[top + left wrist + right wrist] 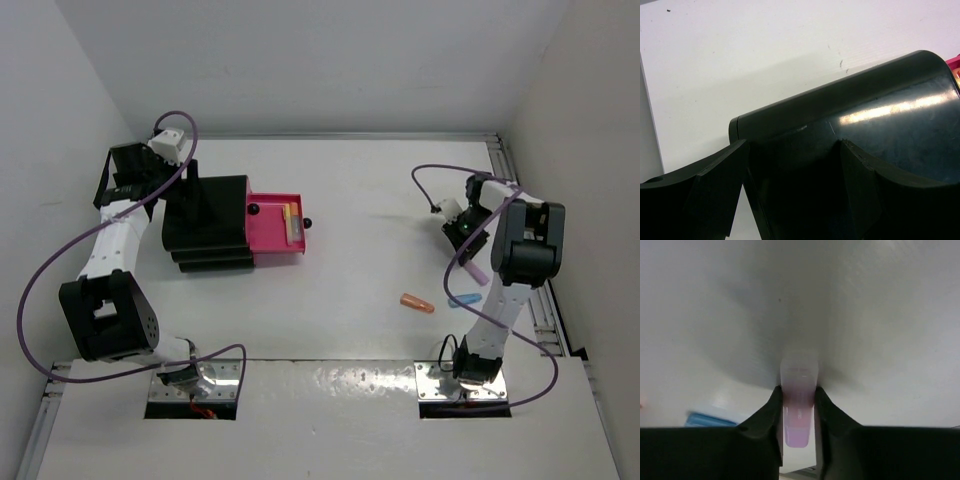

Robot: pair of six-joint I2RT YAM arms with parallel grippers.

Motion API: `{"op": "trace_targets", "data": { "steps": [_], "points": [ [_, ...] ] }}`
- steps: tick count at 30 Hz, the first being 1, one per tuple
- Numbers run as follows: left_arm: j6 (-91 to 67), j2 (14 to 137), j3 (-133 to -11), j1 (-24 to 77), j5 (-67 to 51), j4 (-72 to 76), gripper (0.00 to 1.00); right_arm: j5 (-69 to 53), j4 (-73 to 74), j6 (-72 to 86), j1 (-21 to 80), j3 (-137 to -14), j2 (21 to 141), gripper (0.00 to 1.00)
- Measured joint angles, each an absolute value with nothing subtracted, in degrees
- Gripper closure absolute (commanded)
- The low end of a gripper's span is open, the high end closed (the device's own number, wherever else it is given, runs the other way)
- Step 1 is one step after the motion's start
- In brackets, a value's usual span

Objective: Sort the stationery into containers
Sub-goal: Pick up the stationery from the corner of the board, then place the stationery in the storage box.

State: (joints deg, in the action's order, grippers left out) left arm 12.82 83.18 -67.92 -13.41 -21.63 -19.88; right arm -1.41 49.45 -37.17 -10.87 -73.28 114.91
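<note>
The black stepped box (205,225) stands at the left with one pink drawer (272,240) pulled out to the right; a yellow highlighter (290,214) lies inside it. My left gripper (190,195) is open, its jaws spread around the box's back top edge (840,100); a gap shows beside the left finger (715,190). My right gripper (466,238) is shut on a pink highlighter (799,405), held just above the table at the right (473,268). An orange highlighter (417,302) and a light-blue highlighter (463,299) lie on the table nearby.
White walls close in the table on the left, back and right. A metal rail (535,300) runs along the right edge. The light-blue highlighter also shows at the lower left of the right wrist view (710,419).
</note>
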Motion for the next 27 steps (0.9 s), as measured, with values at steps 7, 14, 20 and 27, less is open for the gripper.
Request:
{"op": "trace_targets", "data": {
  "steps": [7, 14, 20, 27],
  "points": [
    [12.8, 83.4, -68.2, -13.4, -21.7, -20.0, 0.21, -6.9, 46.1, -34.2, -4.4, -76.4, 114.5, 1.0],
    [12.8, 84.0, -68.8, -13.1, -21.9, -20.0, 0.21, -16.8, 28.3, -32.6, 9.3, -71.0, 102.2, 1.0],
    [12.8, 84.0, -68.9, -13.1, -21.9, -20.1, 0.21, -26.9, 10.8, -49.4, 18.0, -55.5, 89.4, 1.0],
    [12.8, 84.0, -69.0, -13.0, -21.9, -20.2, 0.21, -35.6, -12.4, -69.3, 20.6, -46.1, 92.7, 1.0]
  ]
}}
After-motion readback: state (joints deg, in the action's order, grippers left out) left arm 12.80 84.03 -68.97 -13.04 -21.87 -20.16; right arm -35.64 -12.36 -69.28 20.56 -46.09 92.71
